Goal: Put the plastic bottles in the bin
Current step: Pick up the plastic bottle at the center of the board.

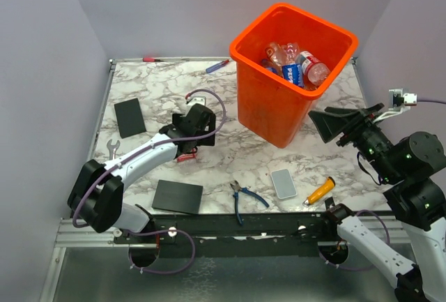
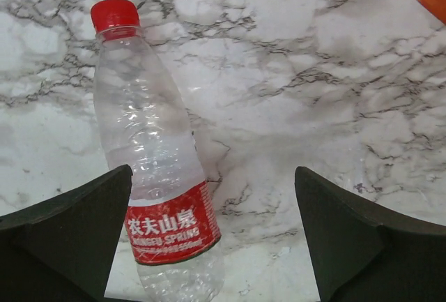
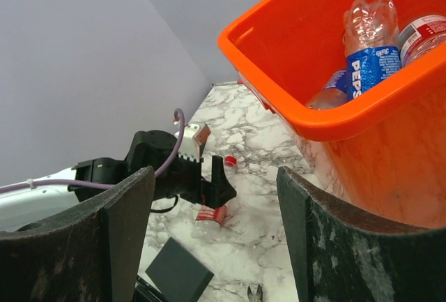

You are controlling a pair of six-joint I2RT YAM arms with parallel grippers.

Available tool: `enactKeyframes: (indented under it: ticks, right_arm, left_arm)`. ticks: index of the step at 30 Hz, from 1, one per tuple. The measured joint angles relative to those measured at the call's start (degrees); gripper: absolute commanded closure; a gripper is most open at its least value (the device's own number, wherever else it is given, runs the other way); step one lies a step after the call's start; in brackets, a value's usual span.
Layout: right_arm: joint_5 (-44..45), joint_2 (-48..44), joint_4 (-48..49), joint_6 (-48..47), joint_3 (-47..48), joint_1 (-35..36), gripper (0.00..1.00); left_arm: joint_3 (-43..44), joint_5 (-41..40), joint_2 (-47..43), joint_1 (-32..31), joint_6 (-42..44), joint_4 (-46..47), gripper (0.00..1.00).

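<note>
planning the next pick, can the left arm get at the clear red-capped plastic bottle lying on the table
Probably yes. The left end effector hangs right above the clear plastic bottle with red cap and label, jaws wide open, nothing covering it; the bottle lies in the gap, left of centre.

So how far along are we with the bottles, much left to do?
Nearly done. Several bottles already lie in the orange bin. Nothing is gripped: the left pincer stands open over one red-capped bottle lying on the table, and the right pincer is open and empty beside the bin. That bottle is the only one I can see left outside.
</note>
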Motion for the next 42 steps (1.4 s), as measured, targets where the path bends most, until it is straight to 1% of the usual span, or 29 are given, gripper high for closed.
enactKeyframes:
  ticks: [6, 11, 14, 18, 21, 29, 34, 37, 42]
  right_arm:
    - [-1.2, -2.5, 1.8, -0.3, -2.6, 0.0, 0.25]
    - [-2.1, -4.0, 3.3, 0.4, -5.4, 0.0, 0.25]
    - [-2.6, -4.4, 3.3, 0.9, -6.4, 0.0, 0.25]
    - [-2.7, -4.8, 3.3, 1.2, -6.4, 0.0, 0.25]
    - [-2.7, -5.3, 3.3, 1.3, -6.4, 0.0, 0.25]
    - [-2.7, -5.4, 3.3, 1.5, -6.6, 0.0, 0.25]
    - [-2.7, -5.6, 3.3, 1.7, -6.7, 0.0, 0.25]
    - [-2.7, -5.8, 3.3, 1.8, -6.7, 0.0, 0.26]
    - [-2.7, -6.2, 2.4, 1.7, -6.6, 0.0, 0.25]
  left_arm:
    - [-0.2, 1.0, 0.3, 4.9, -5.7, -3.5, 0.01]
    - [0.0, 0.9, 0.3, 5.1, -8.4, -5.0, 0.01]
    - [-0.1, 0.9, 0.3, 6.6, -9.5, -5.8, 0.01]
    - [-1.6, 0.9, 0.3, 9.2, -10.2, -5.8, 0.01]
    - [-3.0, 1.5, 0.9, 9.5, -10.1, -5.5, 0.01]
    - [-4.9, 5.1, 6.3, 9.4, -10.1, -2.3, 0.01]
    - [-6.5, 5.2, 6.4, 9.4, -10.2, -0.6, 0.08]
    - [-8.2, 5.3, 6.4, 9.4, -10.2, 0.0, 0.14]
    - [-10.4, 6.5, 5.8, 9.4, -9.9, 1.0, 0.32]
